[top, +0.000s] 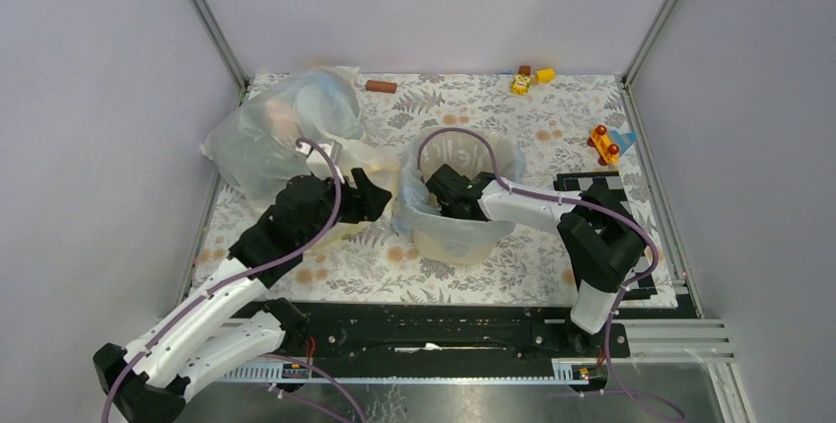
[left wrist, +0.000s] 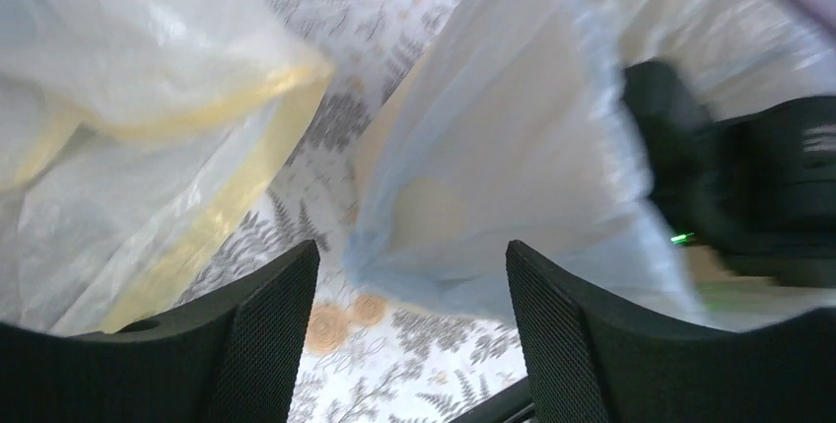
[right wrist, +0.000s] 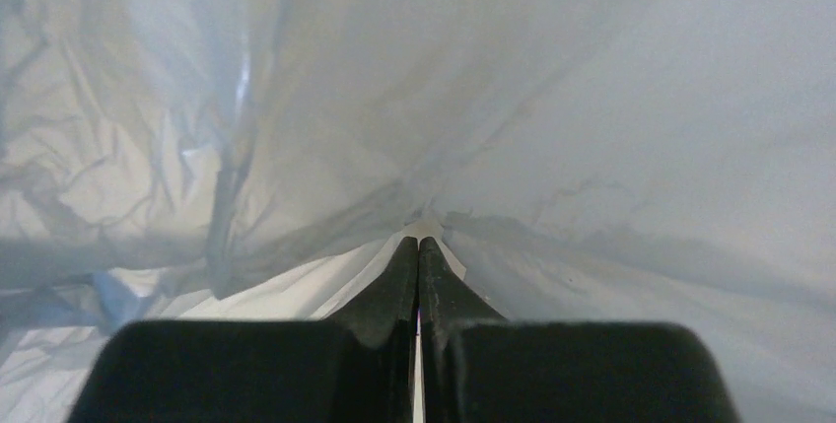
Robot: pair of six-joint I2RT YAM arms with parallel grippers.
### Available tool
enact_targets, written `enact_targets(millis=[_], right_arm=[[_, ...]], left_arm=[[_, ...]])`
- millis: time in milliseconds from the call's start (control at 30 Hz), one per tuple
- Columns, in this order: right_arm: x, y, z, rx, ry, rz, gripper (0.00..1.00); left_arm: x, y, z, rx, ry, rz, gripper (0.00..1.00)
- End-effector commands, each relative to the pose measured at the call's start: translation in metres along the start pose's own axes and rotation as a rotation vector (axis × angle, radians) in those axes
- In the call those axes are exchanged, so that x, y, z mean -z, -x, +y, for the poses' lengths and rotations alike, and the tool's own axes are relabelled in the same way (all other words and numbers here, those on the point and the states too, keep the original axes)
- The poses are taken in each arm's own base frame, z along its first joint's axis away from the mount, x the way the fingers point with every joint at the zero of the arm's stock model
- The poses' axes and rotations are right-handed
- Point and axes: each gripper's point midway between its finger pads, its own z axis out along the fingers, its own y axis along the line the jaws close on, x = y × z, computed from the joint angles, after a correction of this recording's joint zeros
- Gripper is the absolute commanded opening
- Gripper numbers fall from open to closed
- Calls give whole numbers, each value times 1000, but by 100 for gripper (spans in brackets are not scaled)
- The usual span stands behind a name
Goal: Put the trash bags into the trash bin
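Hiding right gripper [top: 441, 186] tips, trash bag [top: 412, 214] draped over trash bin [top: 475, 251]

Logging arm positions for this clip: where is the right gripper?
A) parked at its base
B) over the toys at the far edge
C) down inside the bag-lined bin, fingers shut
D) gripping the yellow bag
C: the right gripper is shut with the pale blue trash bag all around it, and the top view places it inside the trash bin.

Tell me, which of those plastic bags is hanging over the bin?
The pale blue bag, draped over the rim of the cream bin; the bulky clear whitish bag lies on the table to its left.
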Motion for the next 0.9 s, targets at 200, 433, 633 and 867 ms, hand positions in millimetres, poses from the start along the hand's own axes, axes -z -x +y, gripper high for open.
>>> enact_targets(millis=[200, 433, 633, 867], right_arm=[[19, 11, 4, 5, 9, -45, 0], [25, 17, 5, 7, 12, -68, 0], [27, 19, 5, 6, 9, -78, 0], [49, 30, 5, -12, -3, -136, 0]], left_arm=[[5, 93, -70, -47, -140, -118, 71], [-30, 86, -82, -77, -165, -42, 49], [-43, 78, -81, -81, -161, -9, 25], [-47, 72, -77, -87, -145, 9, 21]])
